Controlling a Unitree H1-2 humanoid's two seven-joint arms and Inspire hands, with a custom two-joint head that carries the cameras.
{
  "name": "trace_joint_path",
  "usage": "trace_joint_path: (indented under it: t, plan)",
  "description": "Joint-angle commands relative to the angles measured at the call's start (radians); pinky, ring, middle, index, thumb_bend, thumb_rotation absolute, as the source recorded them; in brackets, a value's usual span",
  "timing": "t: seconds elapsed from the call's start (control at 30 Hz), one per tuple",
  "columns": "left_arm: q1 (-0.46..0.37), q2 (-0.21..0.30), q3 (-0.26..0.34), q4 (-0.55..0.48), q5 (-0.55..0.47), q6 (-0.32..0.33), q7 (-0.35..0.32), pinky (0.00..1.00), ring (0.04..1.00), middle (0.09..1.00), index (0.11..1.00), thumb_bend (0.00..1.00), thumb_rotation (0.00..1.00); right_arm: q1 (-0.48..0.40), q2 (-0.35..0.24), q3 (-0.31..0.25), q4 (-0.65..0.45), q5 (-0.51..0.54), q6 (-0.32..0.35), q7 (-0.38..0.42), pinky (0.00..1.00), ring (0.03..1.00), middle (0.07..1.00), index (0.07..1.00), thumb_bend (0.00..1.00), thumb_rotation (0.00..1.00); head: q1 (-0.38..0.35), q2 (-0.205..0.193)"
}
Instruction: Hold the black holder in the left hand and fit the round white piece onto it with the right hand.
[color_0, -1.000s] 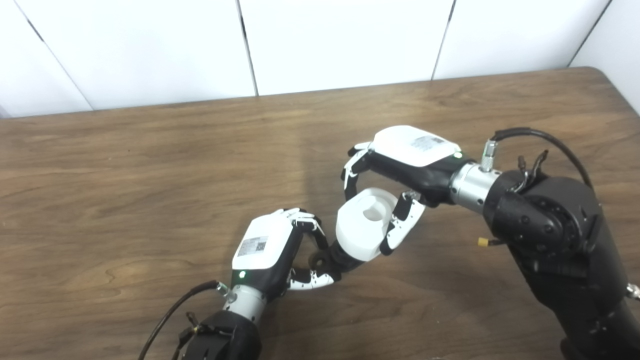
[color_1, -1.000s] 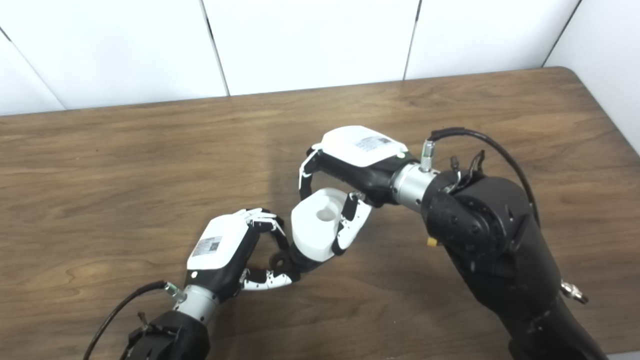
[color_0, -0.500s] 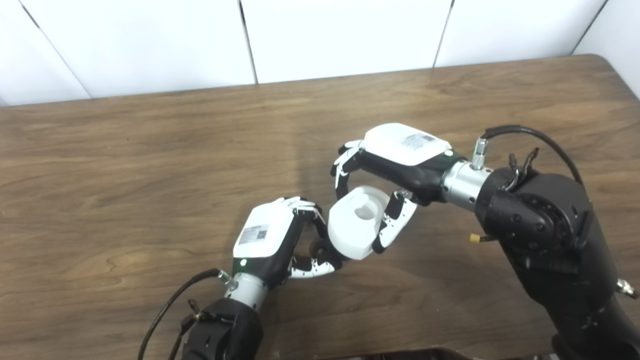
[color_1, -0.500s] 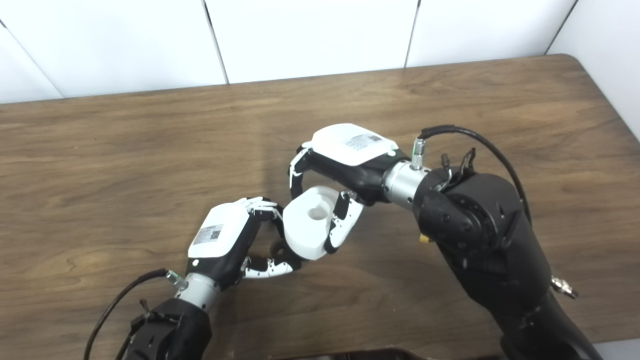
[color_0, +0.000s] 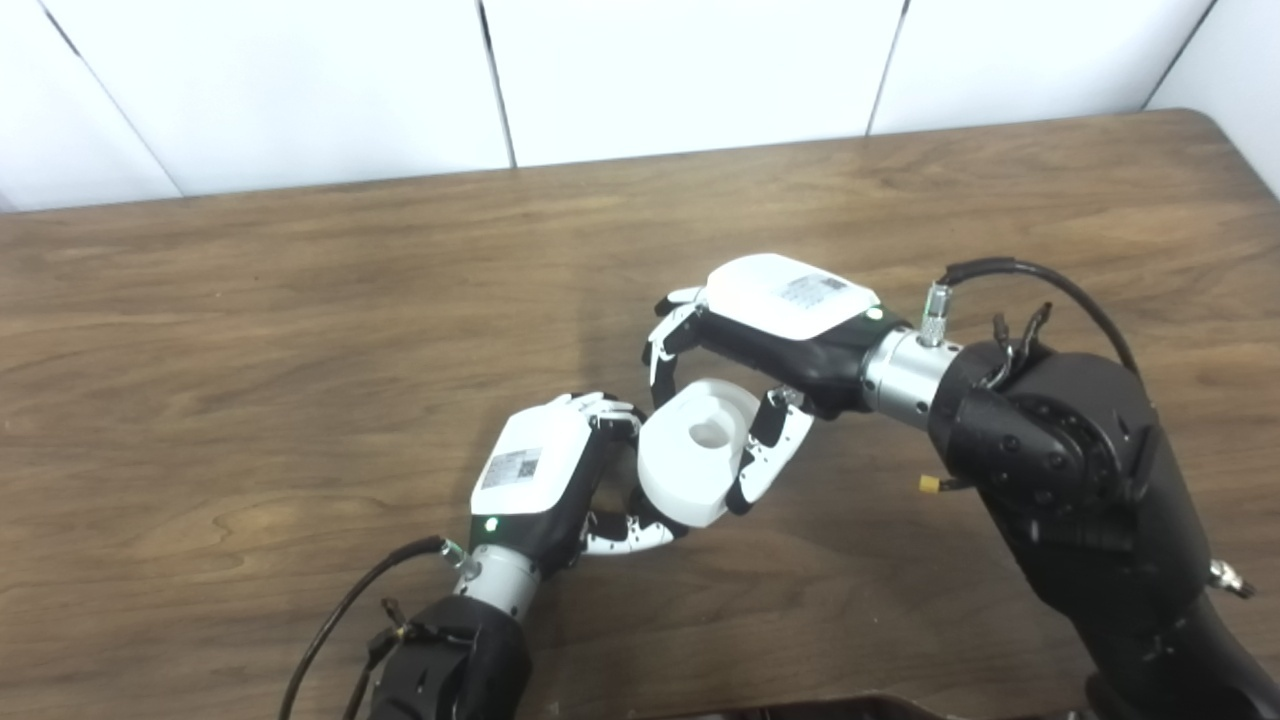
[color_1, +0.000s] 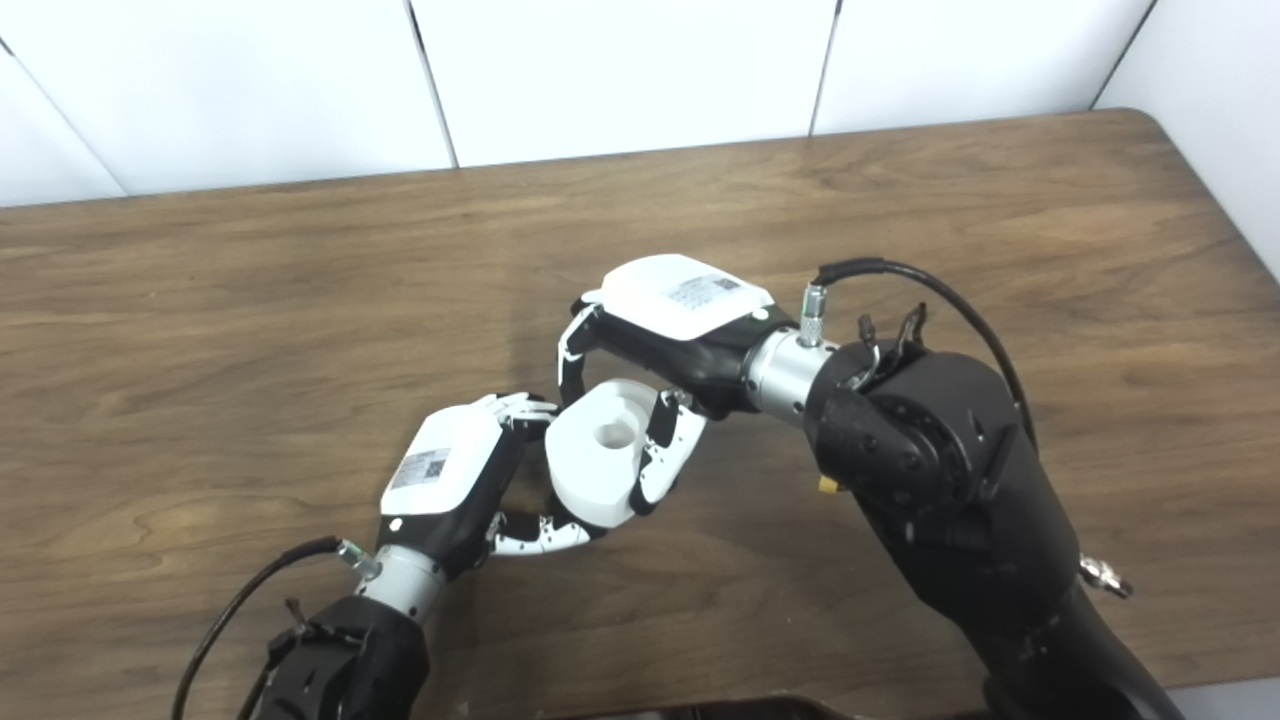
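Observation:
My left hand (color_0: 545, 475) is low in the middle of the wooden table (color_0: 250, 320), its fingers curled shut on the black holder. Almost all of the holder is hidden between those fingers and the white piece. The round white piece (color_0: 695, 450) is a thick disc with a hole in its upper face. My right hand (color_0: 770, 330) is shut on it, fingers over the far rim and thumb on the near side. The disc presses right against the left hand's fingertips, over the place where the holder sits. I cannot tell whether it is seated.
White wall panels (color_0: 680, 70) stand behind the table's far edge. The table's right corner (color_0: 1200, 125) is rounded. My bulky right forearm (color_0: 1080, 480) fills the lower right. A dark edge (color_1: 700, 708) shows at the picture's bottom.
The right hand has carried the white piece left and a little down, until it covers the black holder in the left hand. The camera tilted slightly; the left hand stayed put.

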Motion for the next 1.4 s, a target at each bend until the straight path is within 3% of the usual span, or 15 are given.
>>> trace_joint_path:
  t: [0.0, 0.63, 1.37]
  plan:
    - [-0.006, -0.008, -0.016, 0.012, -0.003, 0.003, -0.026, 0.89, 0.855, 0.777, 0.486, 0.52, 0.05, -0.023, 0.006, -0.002, -0.01, -0.004, -0.027, -0.028, 0.88, 0.91, 0.778, 0.483, 0.53, 0.14, -0.001, 0.004]
    - [-0.004, -0.01, -0.016, -0.005, -0.003, 0.008, -0.034, 0.89, 0.856, 0.776, 0.486, 0.52, 0.05, -0.004, -0.006, 0.002, 0.006, -0.03, -0.081, -0.047, 0.88, 0.907, 0.775, 0.482, 0.52, 0.14, -0.007, 0.016]
    - [-0.003, -0.007, -0.025, -0.021, 0.004, 0.022, -0.044, 0.88, 0.854, 0.776, 0.486, 0.52, 0.06, 0.012, -0.004, -0.011, 0.039, -0.033, -0.089, -0.069, 0.86, 0.907, 0.775, 0.482, 0.53, 0.14, -0.009, 0.026]
